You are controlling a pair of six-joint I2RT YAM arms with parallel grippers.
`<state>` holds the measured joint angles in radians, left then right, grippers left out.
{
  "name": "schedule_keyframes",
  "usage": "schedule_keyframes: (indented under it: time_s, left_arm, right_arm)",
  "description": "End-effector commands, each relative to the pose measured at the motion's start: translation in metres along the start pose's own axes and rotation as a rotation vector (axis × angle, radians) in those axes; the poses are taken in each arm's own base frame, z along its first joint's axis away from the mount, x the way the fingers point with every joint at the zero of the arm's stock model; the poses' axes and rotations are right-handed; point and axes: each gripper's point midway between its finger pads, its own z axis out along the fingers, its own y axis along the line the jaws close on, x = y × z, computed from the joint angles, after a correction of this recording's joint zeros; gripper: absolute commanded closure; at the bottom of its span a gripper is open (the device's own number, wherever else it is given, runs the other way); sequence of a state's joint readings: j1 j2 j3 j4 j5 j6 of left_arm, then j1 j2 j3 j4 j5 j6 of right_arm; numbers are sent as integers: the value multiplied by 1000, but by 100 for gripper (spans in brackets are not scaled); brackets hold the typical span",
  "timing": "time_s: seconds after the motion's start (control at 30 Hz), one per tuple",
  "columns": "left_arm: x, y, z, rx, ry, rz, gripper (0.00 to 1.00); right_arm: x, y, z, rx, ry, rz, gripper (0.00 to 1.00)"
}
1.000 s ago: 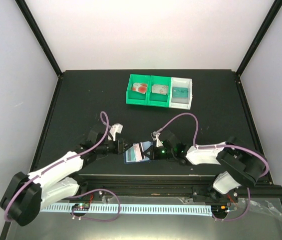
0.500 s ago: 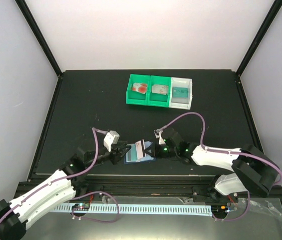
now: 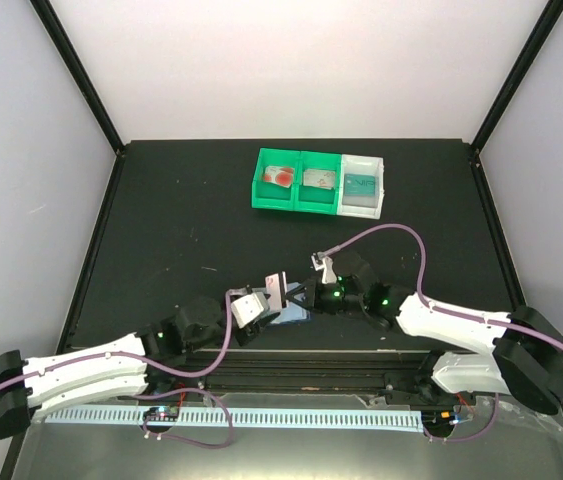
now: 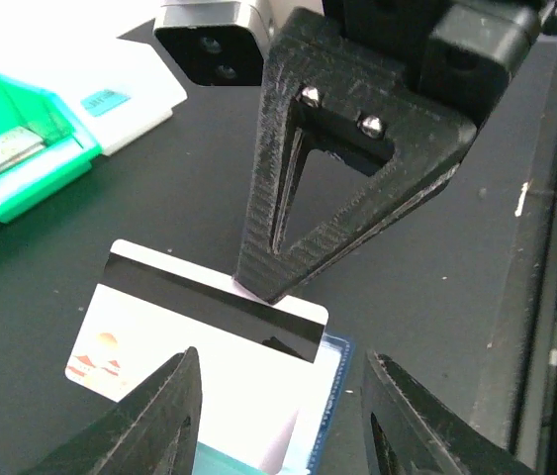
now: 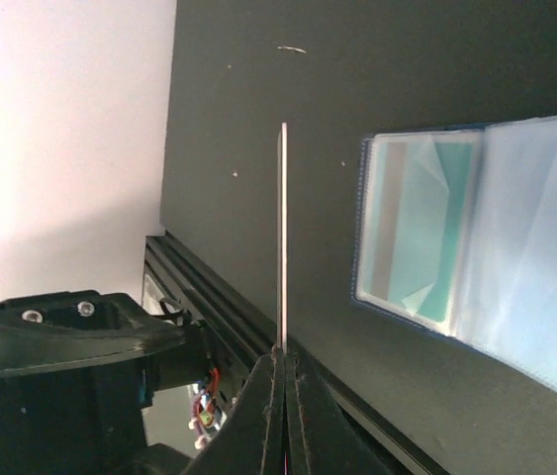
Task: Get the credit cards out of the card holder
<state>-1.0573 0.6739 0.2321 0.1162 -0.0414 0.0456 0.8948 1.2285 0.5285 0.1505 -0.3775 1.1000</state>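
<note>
Ahead, right pincer (image 4: 263, 292) with card (image 4: 149, 332), trays (image 4: 21, 173).

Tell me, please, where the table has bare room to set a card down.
Bare black tabletop lies left and right of the green and white plastic trays, and between them and the open navy-blue card holder. Around that holder it is crowded.

A card (image 3: 276, 291) stands over the card holder (image 3: 291, 316), trays (image 3: 319, 182) far behind.

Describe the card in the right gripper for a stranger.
At the table's near edge the card holder lies open. Above it the right gripper pinches a white card with a black stripe and red picture, unlike the pocketed teal card.
</note>
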Motion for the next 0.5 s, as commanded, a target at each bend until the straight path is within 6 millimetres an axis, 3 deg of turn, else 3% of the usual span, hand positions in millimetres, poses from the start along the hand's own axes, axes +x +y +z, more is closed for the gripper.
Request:
schedule_keyframes:
  time_s: [0.0,0.13,0.47]
  left_arm:
    - [-25,14,0,-143,-72,178,53]
    - [-16,11,5,-173,-28,277,52]
    - [-15,9,18,-237,11,370,51]
  right_arm:
    - [-5,17,-6,-66,-21,19,99]
    - [-6,24,-7,-99,-19,32,99]
    - [-5,29,-9,-133,-20,51,99]
